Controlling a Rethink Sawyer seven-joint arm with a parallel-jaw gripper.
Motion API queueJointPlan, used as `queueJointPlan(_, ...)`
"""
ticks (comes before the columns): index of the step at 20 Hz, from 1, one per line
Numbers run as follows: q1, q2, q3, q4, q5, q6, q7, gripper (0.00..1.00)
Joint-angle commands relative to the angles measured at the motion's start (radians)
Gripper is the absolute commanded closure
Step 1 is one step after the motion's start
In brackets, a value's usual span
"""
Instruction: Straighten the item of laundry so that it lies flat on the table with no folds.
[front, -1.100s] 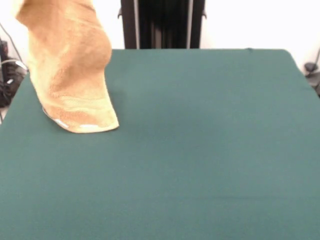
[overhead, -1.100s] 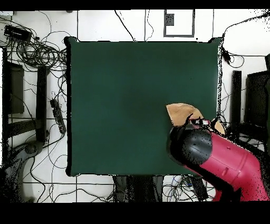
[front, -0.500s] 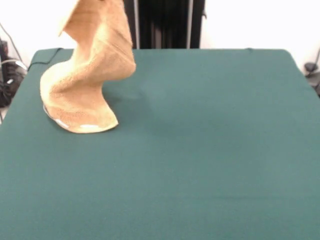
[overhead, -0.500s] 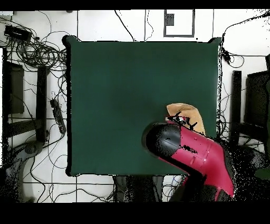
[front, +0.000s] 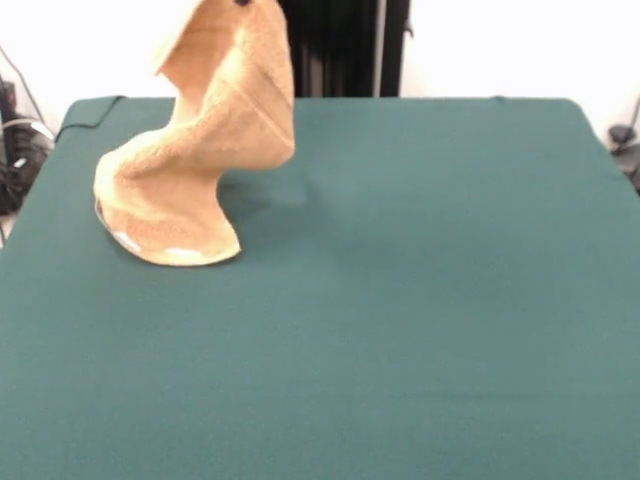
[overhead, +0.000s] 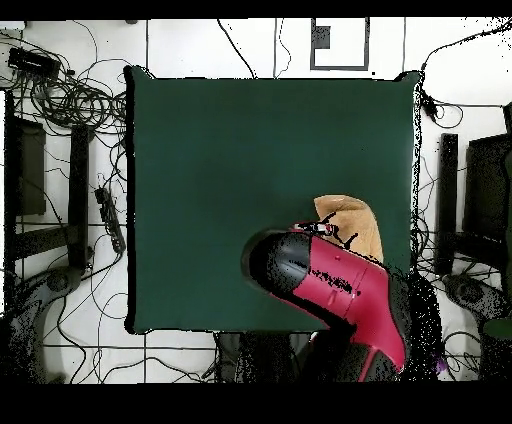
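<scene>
Tool is closed on the towel at the front view's top edge, while the soft, limp towel (front: 195, 150) is hung twisted, its lower end resting on the bench's (front: 420, 300) far-left part; a corner is judged the best hold.

The towel (front: 200, 150) is orange-tan terry cloth, looped and nubbly, matt all over, with a flatter woven band (front: 160, 235) along its lower edge and small smooth white patches there. The table (front: 420, 300) is covered in plain dark green cloth, matt, even and fine-grained, pulled smooth without creases. The arm (overhead: 340, 290) in the overhead view has a hard red shell with a slight sheen and a black rounded end that looks like smooth plastic.
</scene>
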Motion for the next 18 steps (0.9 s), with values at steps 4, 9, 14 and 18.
queueJointPlan(4,0.056,-0.044,-0.092,-0.17,0.015,0.486,0.172,1.0)
queueJointPlan(9,0.02,-0.08,-0.124,-0.264,0.054,0.619,0.199,1.0)
queueJointPlan(14,-0.028,-0.1,-0.113,-0.259,0.164,0.653,0.316,1.0)
queueJointPlan(18,-0.053,-0.103,-0.124,-0.242,0.204,0.635,0.335,1.0)
